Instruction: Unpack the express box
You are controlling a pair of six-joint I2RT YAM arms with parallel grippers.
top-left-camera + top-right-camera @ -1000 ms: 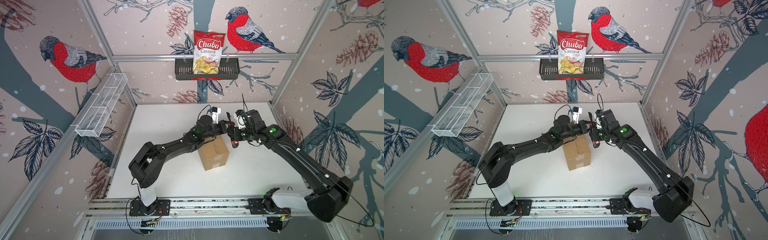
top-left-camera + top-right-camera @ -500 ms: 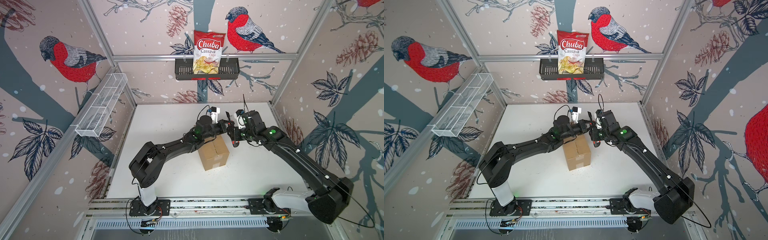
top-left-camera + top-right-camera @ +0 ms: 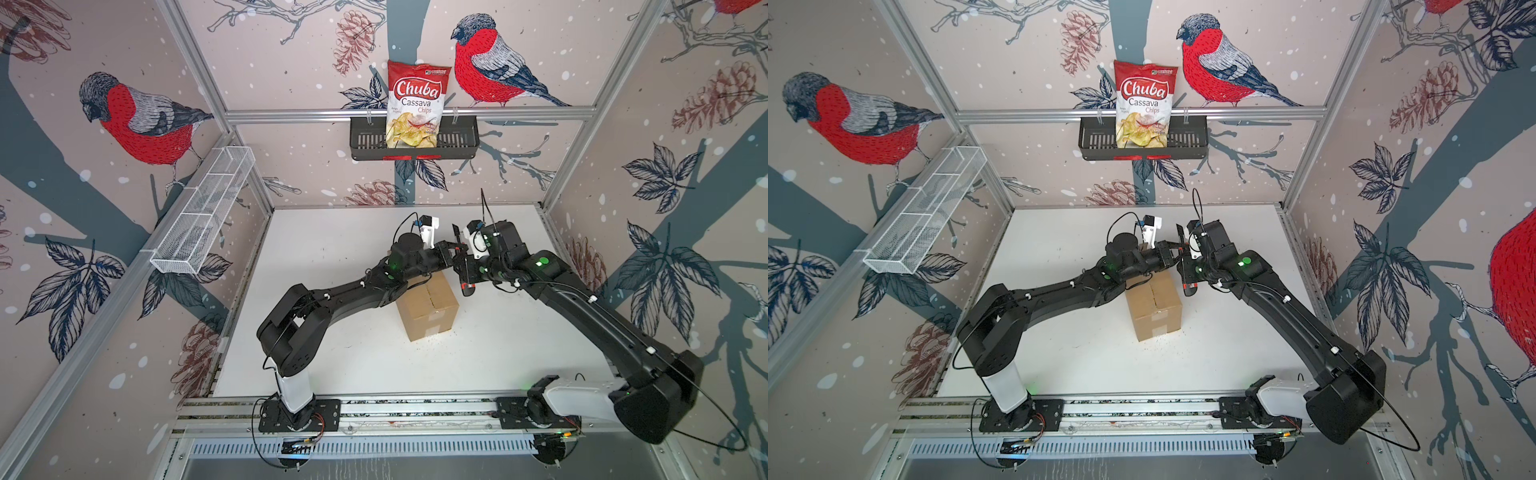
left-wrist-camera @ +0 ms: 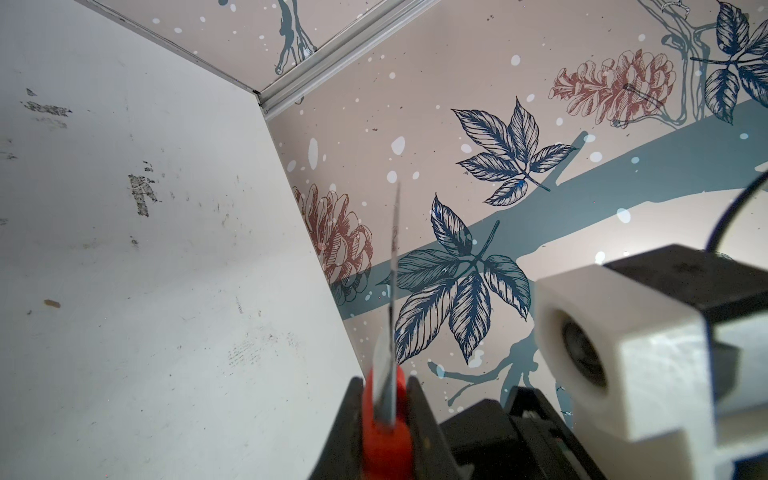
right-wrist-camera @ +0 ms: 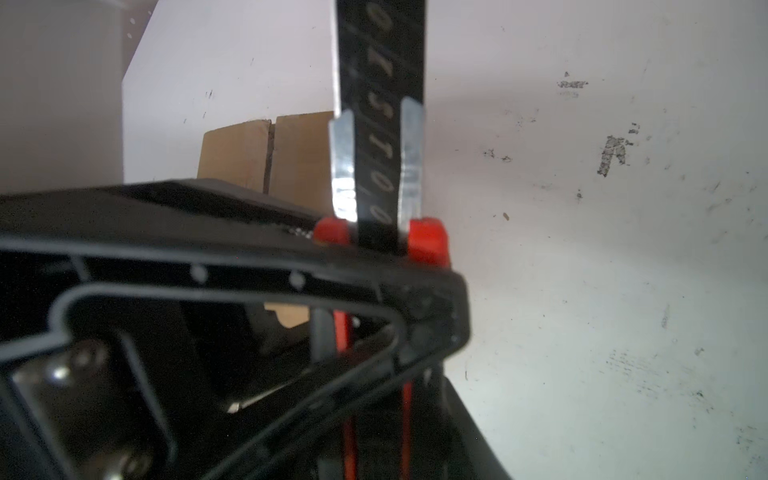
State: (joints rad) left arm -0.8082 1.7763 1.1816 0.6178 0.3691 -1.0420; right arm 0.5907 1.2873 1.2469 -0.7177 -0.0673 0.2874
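Note:
The express box (image 3: 428,307) (image 3: 1154,309), a brown carton with its top flaps down and tape on the seams, stands mid-table. Its top also shows in the right wrist view (image 5: 249,153). Above its far end both grippers meet at a red box cutter (image 3: 466,286) with a long black blade (image 5: 380,83). My left gripper (image 3: 455,251) (image 4: 384,386) is shut on the cutter's red handle (image 4: 384,432). My right gripper (image 3: 468,272) (image 3: 1187,270) sits at the cutter's lower body. The left gripper's finger (image 5: 249,266) hides the right gripper's jaws.
A black wall basket (image 3: 457,141) on the back wall holds a chips bag (image 3: 417,104). A white wire shelf (image 3: 203,216) hangs on the left wall. The white table (image 3: 332,257) is walled on three sides.
Both arms stay nearly where they were, with the cutter still between them above the box. The right gripper's jaws have drawn closer together.

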